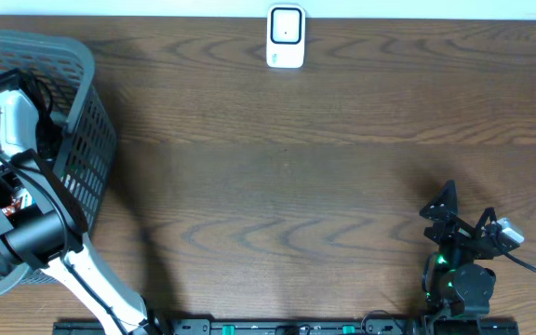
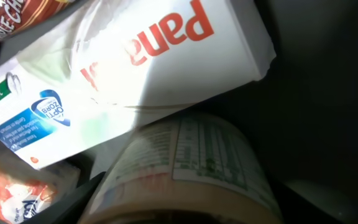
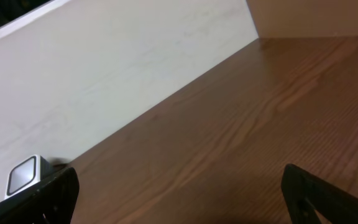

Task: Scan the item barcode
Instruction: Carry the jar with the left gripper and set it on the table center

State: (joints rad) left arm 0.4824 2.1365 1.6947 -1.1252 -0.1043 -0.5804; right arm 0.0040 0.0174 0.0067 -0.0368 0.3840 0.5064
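Seen from the left wrist, a round can (image 2: 191, 155) with a nutrition label fills the space between my left gripper's (image 2: 185, 208) fingers, and the dark left finger (image 2: 82, 190) lies against its side. Behind the can lie a white Panadol box (image 2: 135, 68) and a red packet (image 2: 11, 193). From overhead my left arm (image 1: 26, 228) reaches down into the grey basket (image 1: 87, 140), which hides the gripper. The white scanner (image 1: 286, 37) stands at the table's far edge. My right gripper (image 1: 463, 212) rests open and holds nothing near the front right.
A brown snack bag (image 2: 17, 15) lies in the basket. The right wrist view shows the scanner (image 3: 22, 176) against the pale wall (image 3: 104, 74). Bare wood table (image 1: 287, 186) stretches between basket and right arm.
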